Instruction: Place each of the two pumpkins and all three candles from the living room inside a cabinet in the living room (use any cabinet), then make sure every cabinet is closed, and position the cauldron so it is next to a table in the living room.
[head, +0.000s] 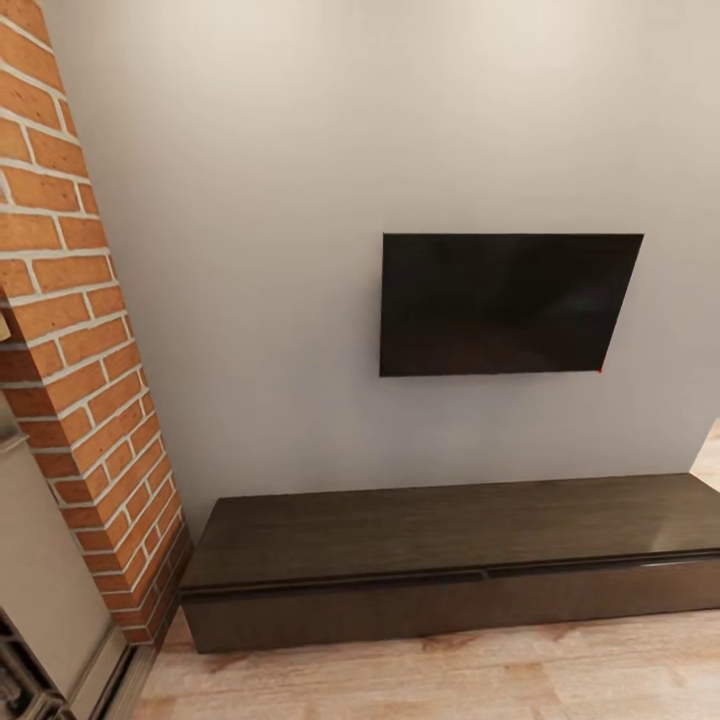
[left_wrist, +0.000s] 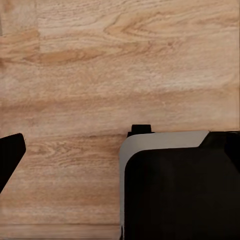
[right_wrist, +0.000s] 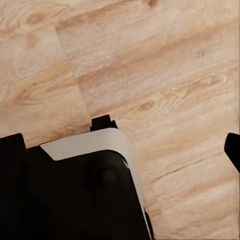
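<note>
The head view faces a plain wall with a dark wall-mounted television (head: 505, 303) at about 3 o'clock from the picture's middle. Below it, around 6 o'clock, a long low dark media cabinet (head: 450, 560) stands on the wooden floor (head: 400, 680), its front looking shut along the seam under the top. A brick fireplace column (head: 80, 350) fills the 9 o'clock side. No pumpkin, candle or cauldron can be seen here, so where they lie cannot be told; they may be elsewhere in the room or already behind those closed fronts.

Both wrist cameras look down at floor planks beside the robot's dark, grey-trimmed base (left_wrist: 180, 185). Both dark fingertips (left_wrist: 10, 155) of the left claw show at the frame's edges, and both tips (right_wrist: 233, 150) of the right claw likewise; with both tips of each visible, I can tell that each claw is wide apart. Nothing appears to be held between them.

Risks from here, as a judgement: the base sits near the cabinet and the fireplace, so a careless turn could clip either. With arms hanging low, a claw might scrape the floor. Driving on without locating the items could waste travel, and a cabinet front that only looks shut may be ajar.
</note>
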